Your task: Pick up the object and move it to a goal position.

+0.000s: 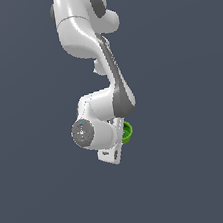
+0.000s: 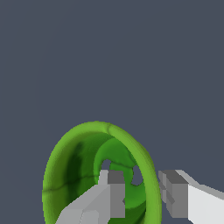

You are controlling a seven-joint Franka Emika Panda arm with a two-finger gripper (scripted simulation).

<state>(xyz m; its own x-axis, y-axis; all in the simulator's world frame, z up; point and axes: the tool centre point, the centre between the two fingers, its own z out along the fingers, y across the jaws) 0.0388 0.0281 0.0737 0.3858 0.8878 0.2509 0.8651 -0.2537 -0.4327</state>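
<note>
You had the green cup (image 2: 87, 170) at the gripper (image 2: 142, 194), its hollow inside bare and turned toward the wrist camera. One finger (image 2: 109, 194) sat inside the mouth, the other (image 2: 175, 197) outside the flared rim, pinching the wall. In the exterior view the arm (image 1: 93, 60) hid most of the cup (image 1: 127, 132).

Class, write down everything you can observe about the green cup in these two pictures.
The green cup is small and bright green, smooth and glossy like plastic, with a flared rim and a hollow, darker inside. In the wrist view its open mouth faces the camera, so it is tipped rather than upright. One of the fingers reaches inside the mouth and the other sits outside the rim, straddling the wall. In the exterior view only a sliver shows beside the white gripper, much smaller than it.
</note>
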